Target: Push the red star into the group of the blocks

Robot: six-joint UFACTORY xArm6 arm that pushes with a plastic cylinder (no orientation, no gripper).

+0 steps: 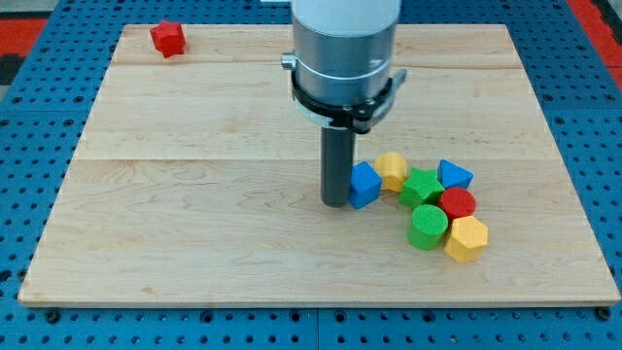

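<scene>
The red star (167, 38) lies alone near the board's top left corner. The group of blocks sits at the view's lower right: a blue block (364, 185), a yellow block (393, 169), a green star-like block (422, 185), a blue triangle (454, 175), a red cylinder (458, 204), a green cylinder (428, 227) and a yellow hexagon (466, 238). My tip (336, 202) rests on the board right against the left side of the blue block, far from the red star.
The wooden board (194, 194) lies on a blue pegboard surface (29, 194). The arm's grey cylindrical body (344, 58) hangs over the top middle of the board.
</scene>
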